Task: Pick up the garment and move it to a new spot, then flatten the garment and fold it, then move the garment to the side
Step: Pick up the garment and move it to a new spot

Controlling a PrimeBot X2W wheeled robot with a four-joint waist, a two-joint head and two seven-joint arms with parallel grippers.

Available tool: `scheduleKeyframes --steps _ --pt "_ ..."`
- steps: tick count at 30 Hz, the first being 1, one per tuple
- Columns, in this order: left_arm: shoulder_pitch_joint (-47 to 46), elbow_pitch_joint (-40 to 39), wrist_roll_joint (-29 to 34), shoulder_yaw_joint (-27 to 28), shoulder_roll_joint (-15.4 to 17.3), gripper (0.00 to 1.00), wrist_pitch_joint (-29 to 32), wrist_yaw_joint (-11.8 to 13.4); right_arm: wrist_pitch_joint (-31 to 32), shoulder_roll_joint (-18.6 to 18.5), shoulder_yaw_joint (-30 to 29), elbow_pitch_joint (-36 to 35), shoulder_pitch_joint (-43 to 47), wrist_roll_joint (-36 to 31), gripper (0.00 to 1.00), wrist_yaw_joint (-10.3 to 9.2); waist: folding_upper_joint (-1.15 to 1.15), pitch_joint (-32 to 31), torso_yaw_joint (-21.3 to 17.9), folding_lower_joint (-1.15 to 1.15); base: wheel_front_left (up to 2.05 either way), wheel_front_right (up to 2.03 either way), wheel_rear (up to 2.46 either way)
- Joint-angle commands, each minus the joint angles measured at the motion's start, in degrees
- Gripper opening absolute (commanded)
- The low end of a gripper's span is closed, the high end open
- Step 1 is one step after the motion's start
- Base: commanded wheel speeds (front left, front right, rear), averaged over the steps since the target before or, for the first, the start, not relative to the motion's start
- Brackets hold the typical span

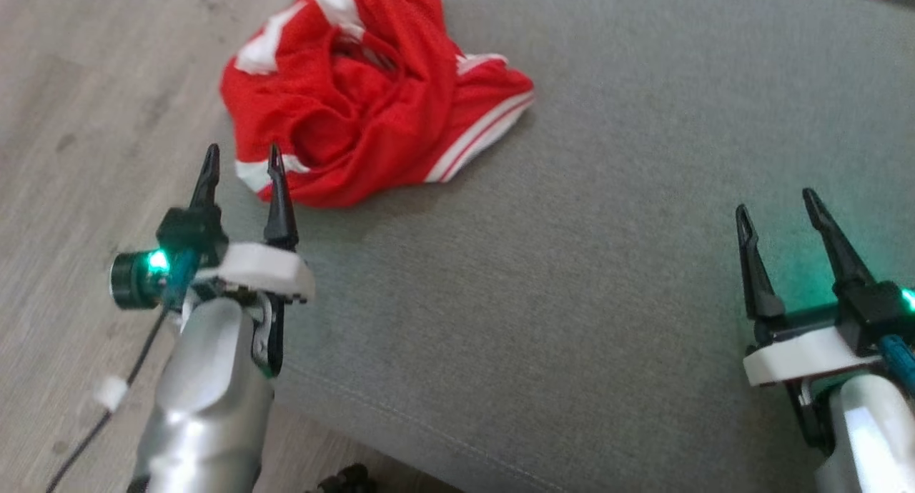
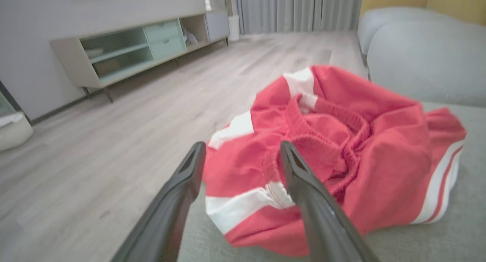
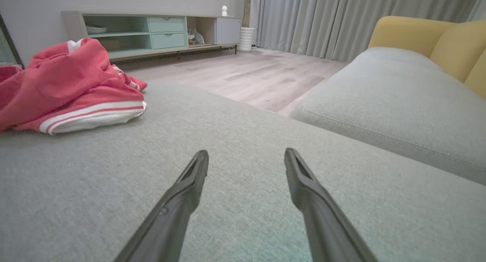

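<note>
Mesh fabric, we judge: light, limp, apt to stretch and slide. The garment (image 1: 372, 100) lies crumpled in a heap at eleven o'clock in the head view, on the grey cushion (image 1: 572, 279) near its edge by the floor (image 1: 71, 121). Our left end effector (image 1: 242, 153) sits at the heap's seven o'clock edge, jaws spread and empty (contact we cannot tell); the right end effector (image 1: 775, 201), at four o'clock, is spread too, well apart from it. We would pinch a bunched fold or the striped hem (image 1: 479, 139), not one thin layer.

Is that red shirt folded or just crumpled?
Crumpled: the garment lies bunched in a heap on the grey cushion, trim twisted.
</note>
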Motion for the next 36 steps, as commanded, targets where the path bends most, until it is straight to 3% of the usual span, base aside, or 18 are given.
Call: scheduleKeyframes --steps 1,6,12,13,14,15,20,25,30,32,36 --pt "-2.99 1.81 -0.83 1.61 1.23 1.0 -0.29 -0.11 -0.62 -0.93 1.83 -2.06 -1.28 -0.27 1.0 0.42 0.0 3.88 -2.57 -0.02 0.0 0.0 0.0" --pt "-10.24 15.08 -2.28 2.83 1.53 1.0 -0.29 0.97 -0.62 -2.68 3.24 -2.92 -3.03 0.12 1.0 0.42 0.0 6.82 -4.77 -0.02 0.0 0.0 0.0" --pt "-12.99 18.94 -2.41 3.23 1.86 1.0 -0.29 0.52 -0.62 -3.13 3.24 -3.16 -3.85 0.21 1.0 0.42 0.0 8.55 -6.14 -0.02 0.0 0.0 0.0" --pt "-13.14 18.24 -2.23 3.4 2.08 0.75 -0.29 0.88 -0.62 -3.11 3.19 -3.13 -3.86 0.18 1.0 0.42 0.0 8.56 -6.25 -0.02 0.0 0.0 0.0" --pt "-13.15 17.04 -1.8 3.54 2.45 0.15 -0.29 1.5 -0.62 -3.05 3.2 -3.03 -3.89 0.17 1.0 0.42 0.0 8.41 -6.41 -0.02 0.0 0.0 0.0" --pt "-13.01 15.58 -1.15 3.5 2.83 0.0 -0.29 2.12 -0.62 -2.89 3.18 -2.89 -3.9 0.17 1.0 0.42 0.0 8.05 -6.58 -0.02 0.0 0.0 0.0" --pt "-12.36 5.73 2.82 1.91 4.86 0.0 -0.29 3.6 -0.62 -0.87 3.71 -1.94 -3.67 0.59 1.0 0.42 0.0 4.2 -7.88 -0.02 0.0 0.0 0.0" --pt "-13.25 -5.53 6.6 -0.95 7.71 0.0 -0.29 2.94 -0.62 3.11 4.3 -0.59 -2.94 2.29 1.0 0.42 0.0 -2.67 -11.29 -0.02 0.0 0.0 0.0" --pt "-14.24 -12.64 7.4 -3.31 9.28 0.0 -0.29 0.42 -0.62 6.23 4.75 0.46 -1.18 4.55 1.0 0.42 0.0 -11.14 -18.84 -0.02 0.0 0.0 0.0" --pt "-14.63 -13.42 7.43 -3.67 9.54 0.0 -0.29 -0.09 -0.62 6.5 4.95 0.57 -0.78 4.88 1.0 0.42 0.0 -12.67 -20.77 -0.02 0.0 0.0 0.0" --pt "-17.52 -15.39 6.79 -5.02 9.39 0.0 -0.21 -2.28 -0.62 6.89 4.46 0.48 0.85 6.65 1.0 0.42 0.0 -16.69 -28.31 -0.02 0.0 0.0 0.0"
